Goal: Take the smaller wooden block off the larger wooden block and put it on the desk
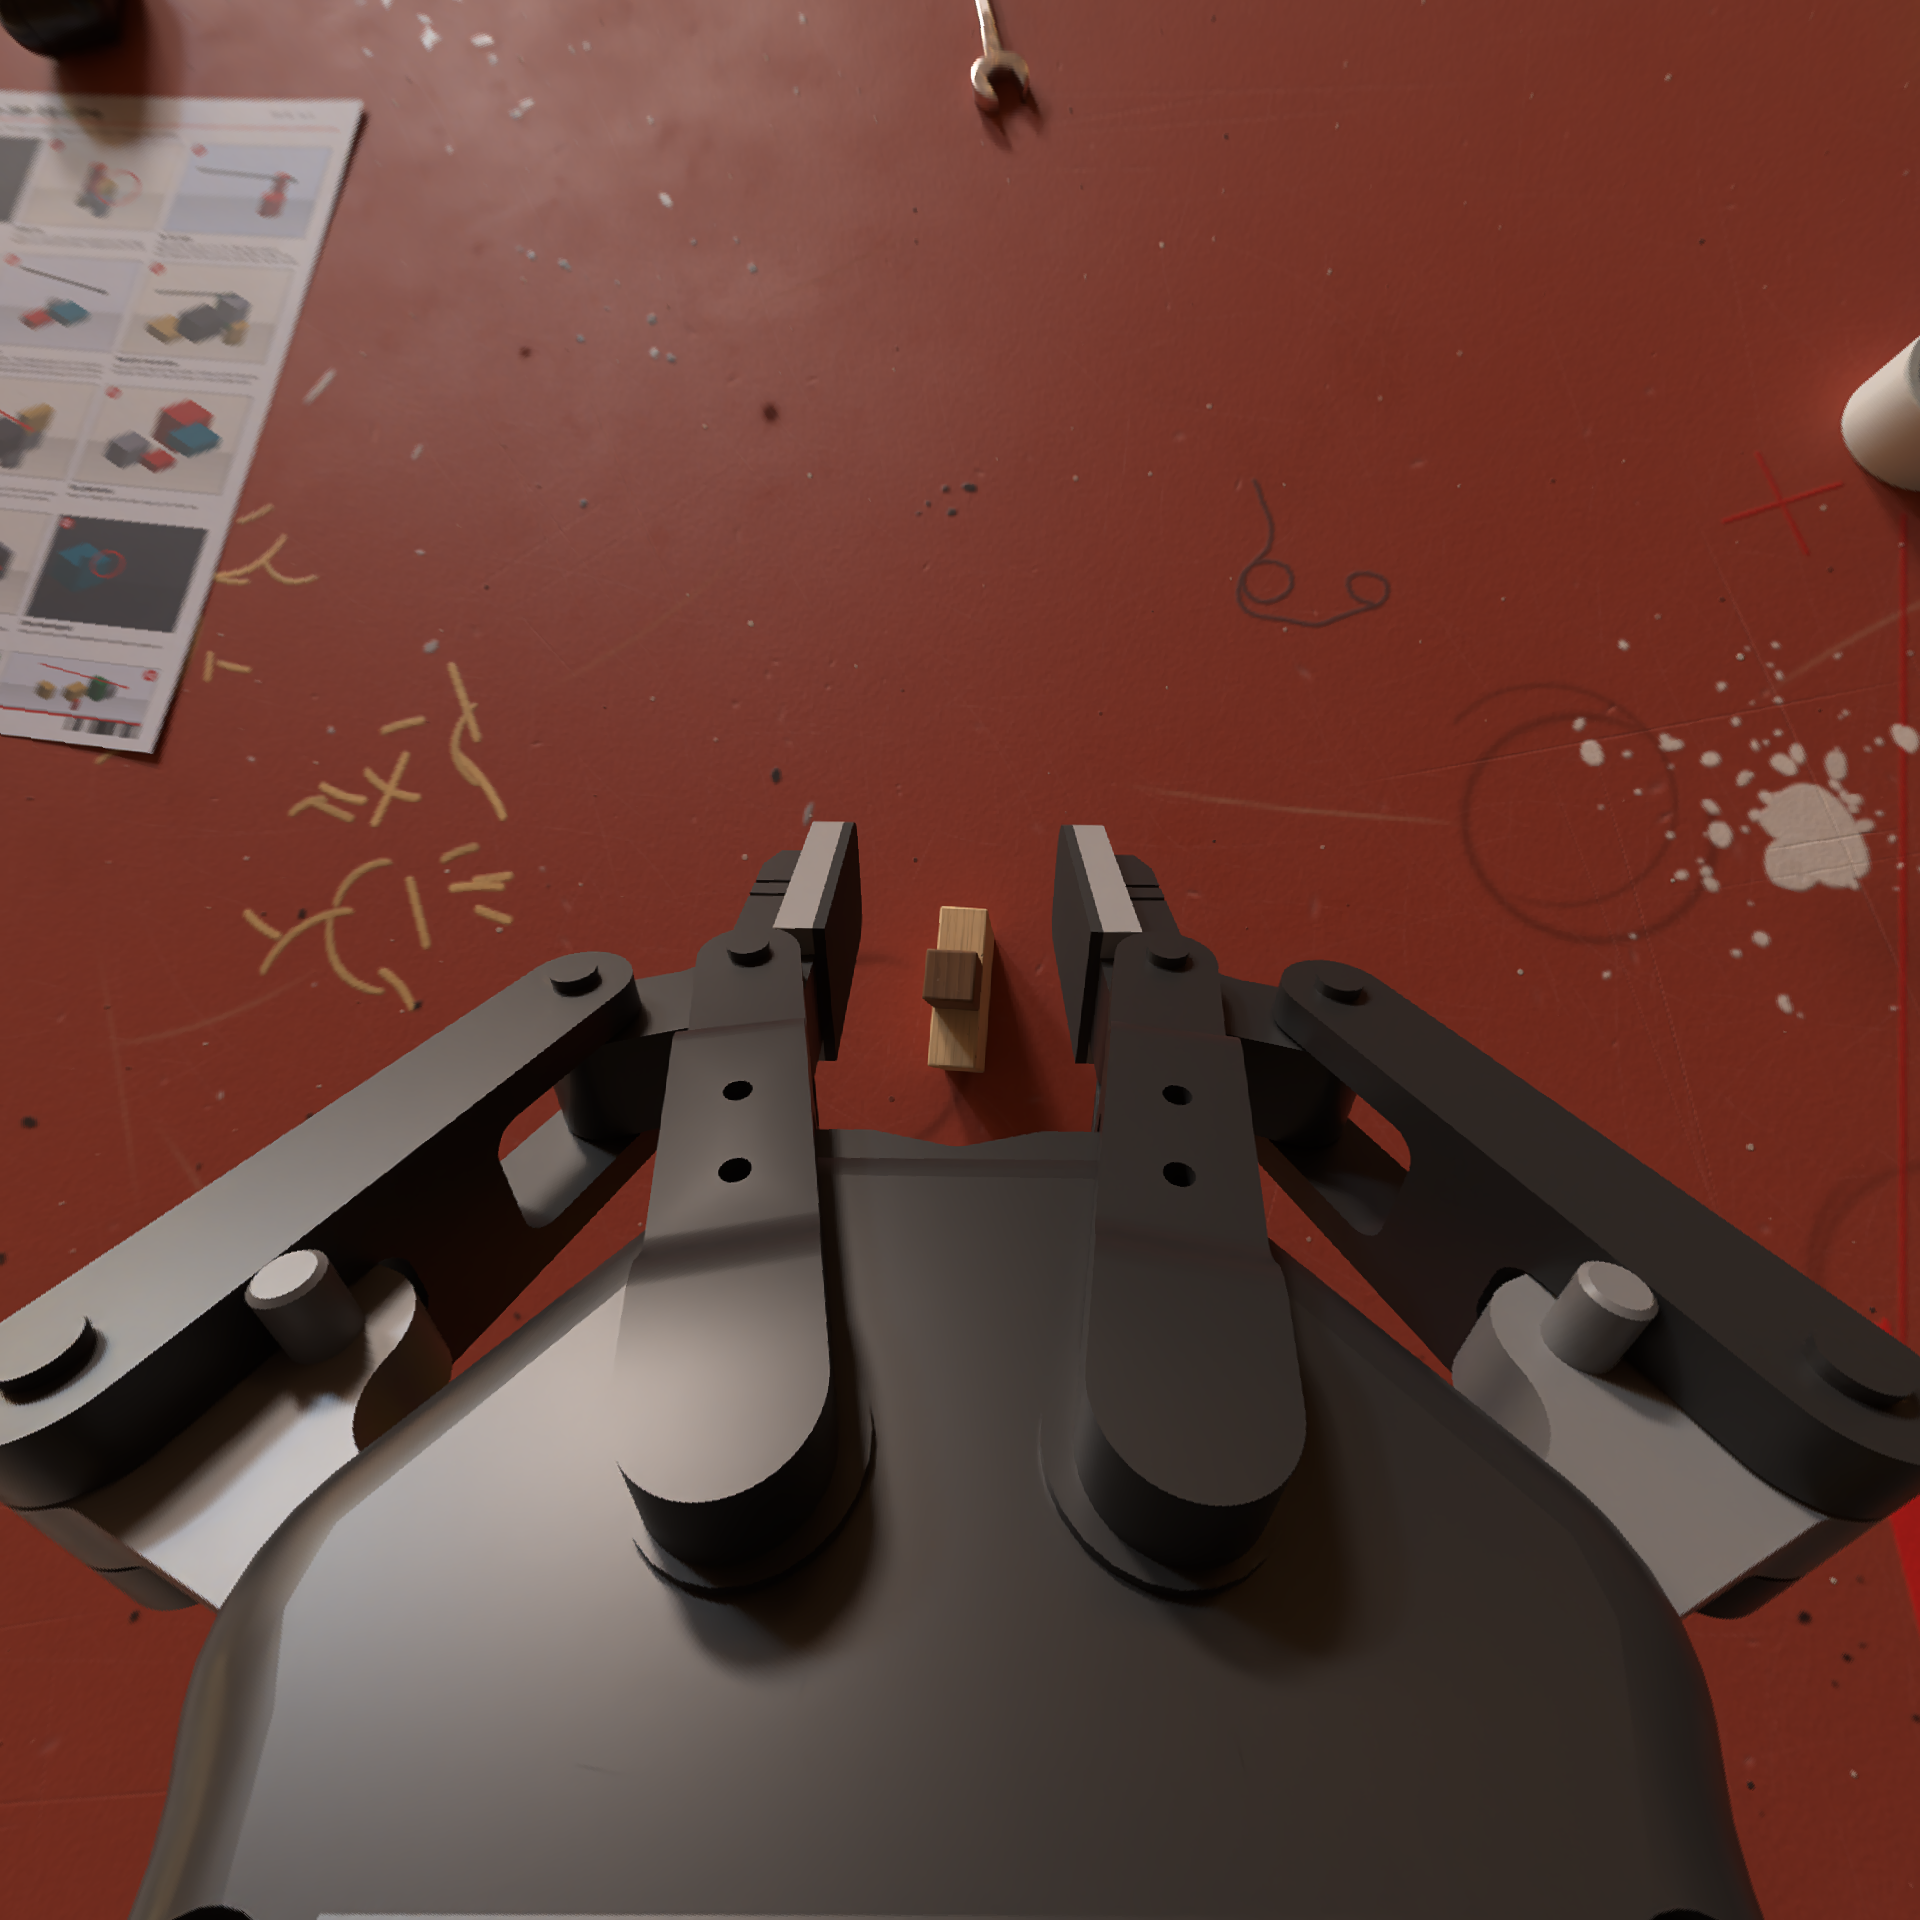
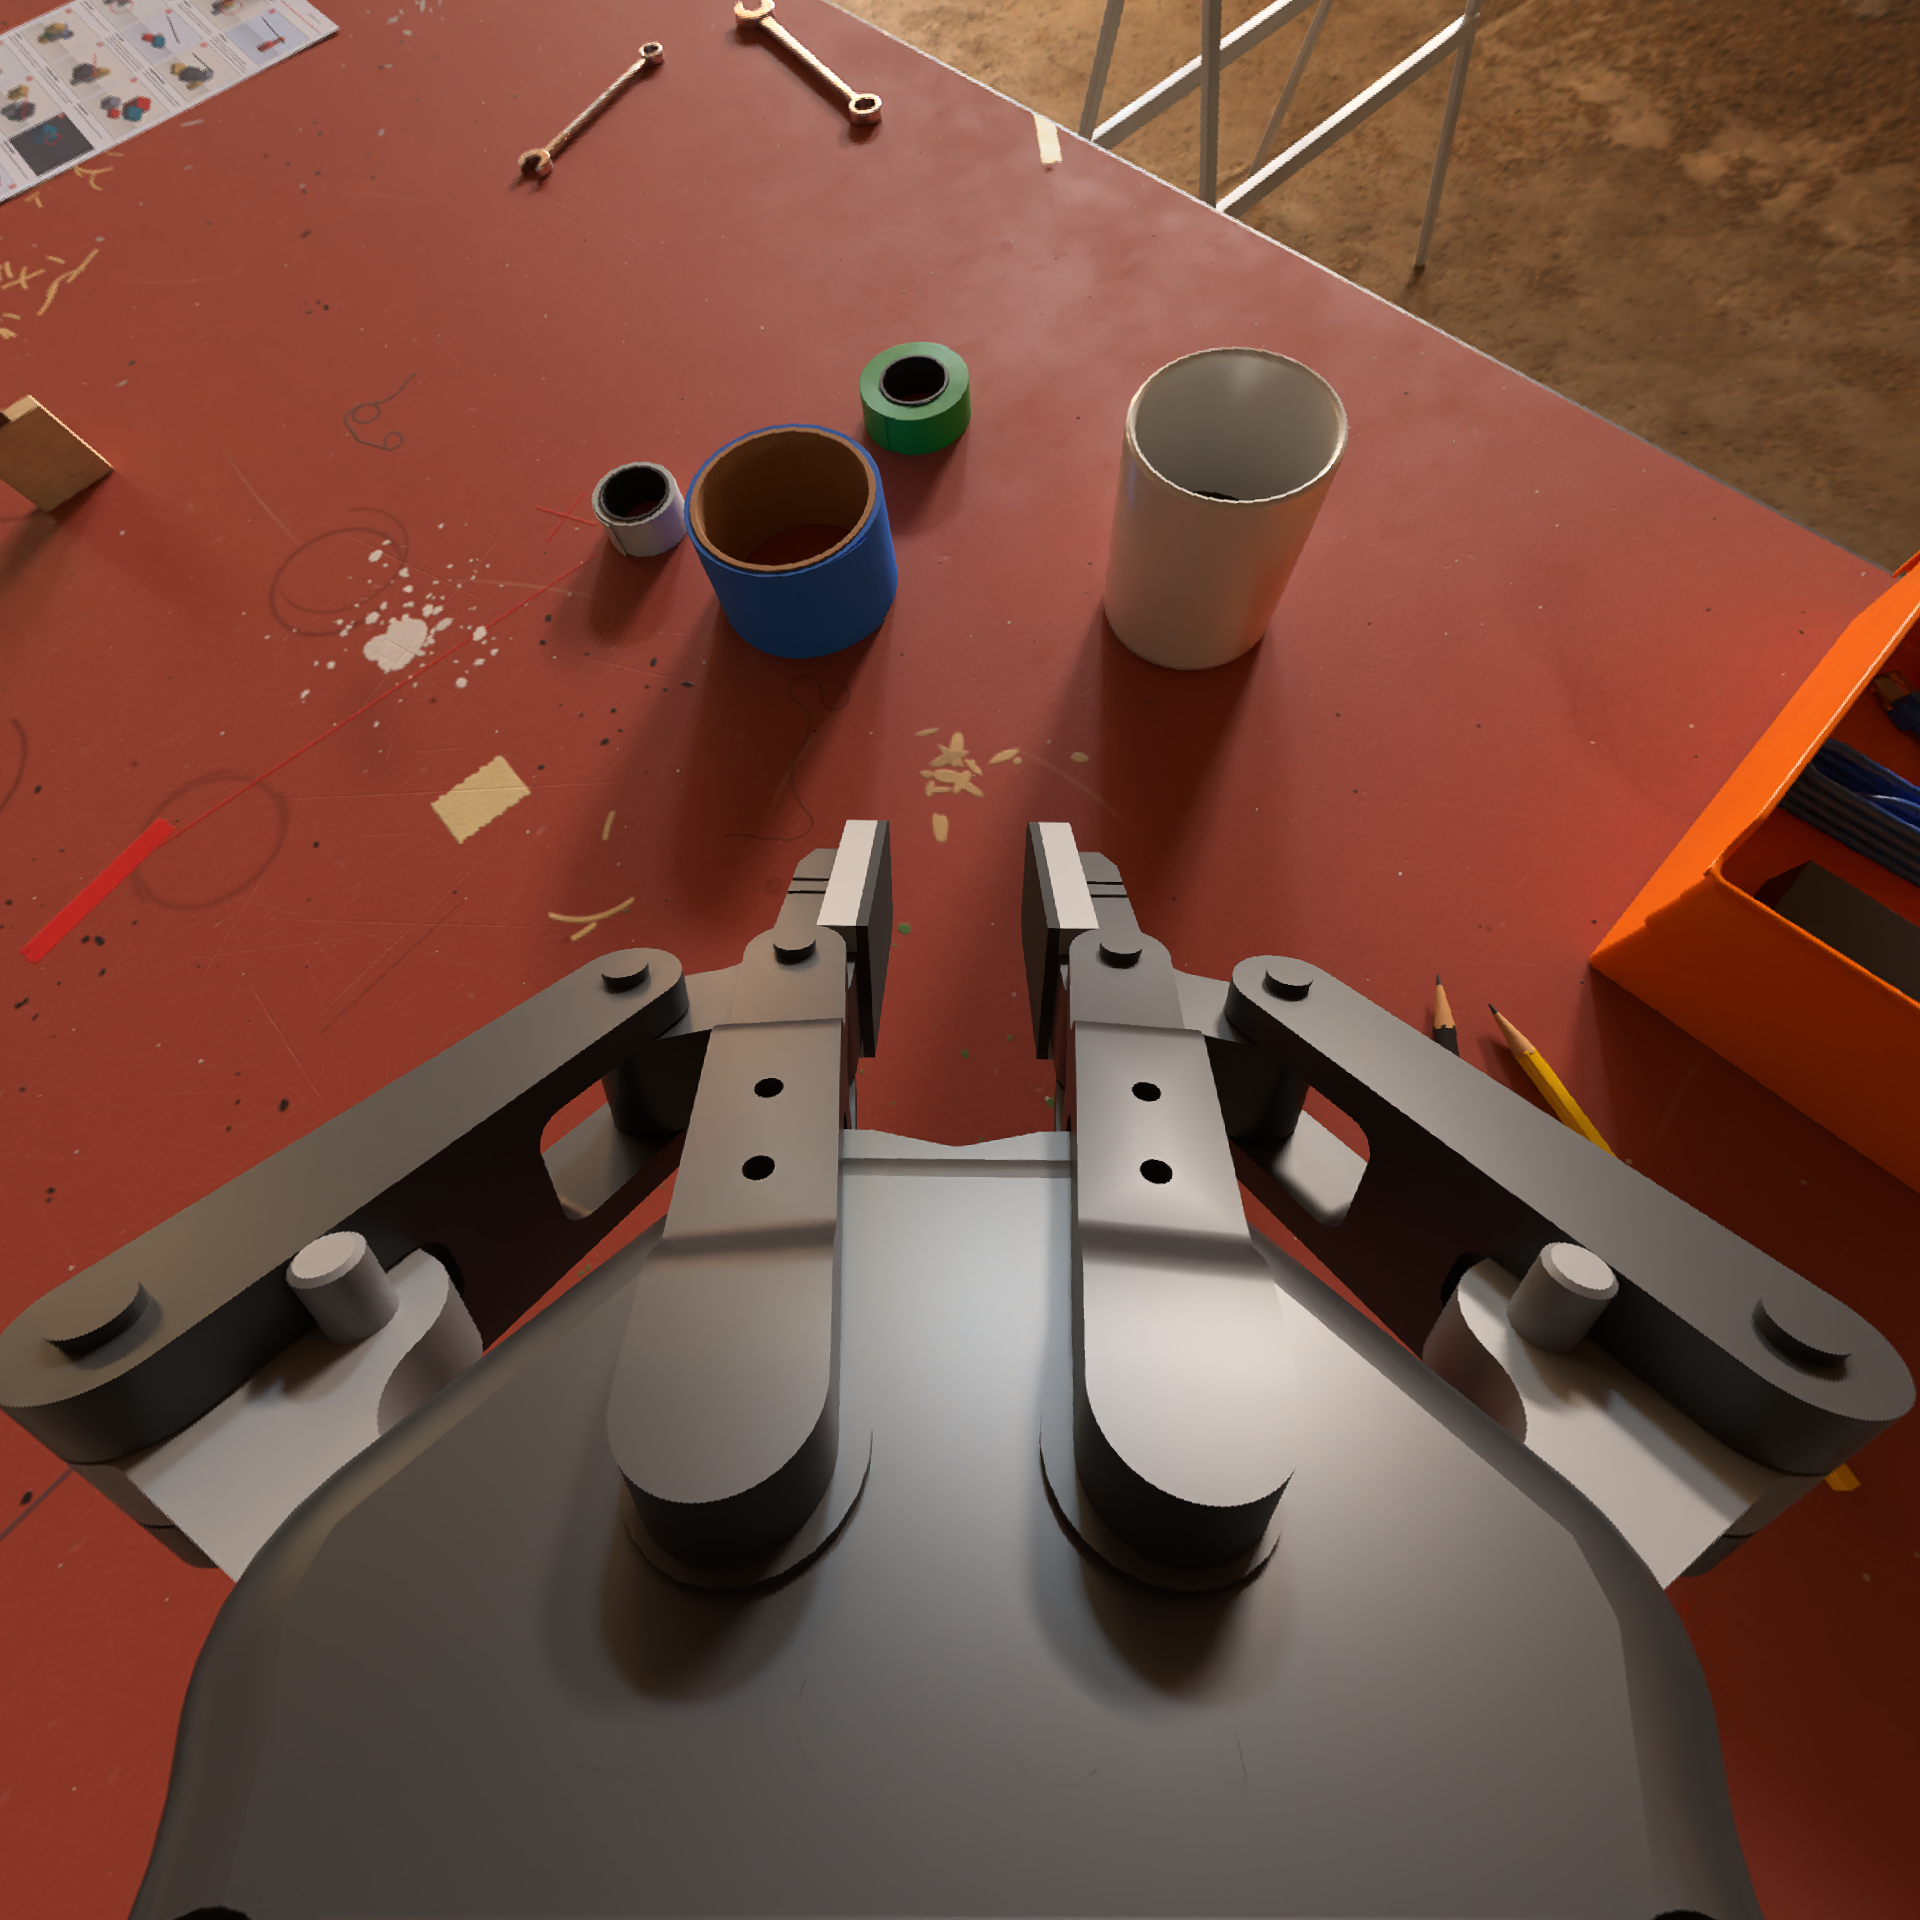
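In the left wrist view a small dark wooden block sits on top of a longer light wooden block that lies on the red desk. My left gripper is open, high above them, with the stacked blocks showing between its fingers. My right gripper is open and empty over bare desk. In the right wrist view a wooden block shows at the far left edge, partly cut off.
An instruction sheet lies far left, a wrench at the far edge. Near the right gripper stand a blue tape roll, green roll, small grey roll, white cup, orange bin, pencils and two wrenches. The desk edge runs at the right.
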### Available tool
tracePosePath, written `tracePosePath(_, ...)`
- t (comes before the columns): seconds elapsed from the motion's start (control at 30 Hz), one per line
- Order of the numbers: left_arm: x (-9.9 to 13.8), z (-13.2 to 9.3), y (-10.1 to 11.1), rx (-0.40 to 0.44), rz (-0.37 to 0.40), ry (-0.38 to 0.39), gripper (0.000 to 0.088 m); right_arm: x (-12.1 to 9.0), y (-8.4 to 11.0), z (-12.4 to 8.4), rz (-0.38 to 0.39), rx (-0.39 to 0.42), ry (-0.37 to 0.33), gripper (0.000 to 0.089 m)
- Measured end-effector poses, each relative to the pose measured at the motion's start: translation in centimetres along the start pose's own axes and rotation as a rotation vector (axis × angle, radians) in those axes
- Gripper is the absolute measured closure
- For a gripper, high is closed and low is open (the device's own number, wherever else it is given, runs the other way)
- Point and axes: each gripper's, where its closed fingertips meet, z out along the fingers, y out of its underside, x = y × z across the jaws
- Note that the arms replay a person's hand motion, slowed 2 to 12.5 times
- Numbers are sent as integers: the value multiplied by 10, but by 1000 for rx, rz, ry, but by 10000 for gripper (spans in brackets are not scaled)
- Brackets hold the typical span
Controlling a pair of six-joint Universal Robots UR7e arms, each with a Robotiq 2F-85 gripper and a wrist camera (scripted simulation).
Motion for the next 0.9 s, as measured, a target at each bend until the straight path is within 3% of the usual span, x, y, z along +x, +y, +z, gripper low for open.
tracePosePath(0.63,-1,35,27,-205,-4,83,588,9,5,-2,34,1,15,662)
tracePosePath(0.9,-7,43,39,-278,36,60,607,12,7,-3,46,3,17,662)
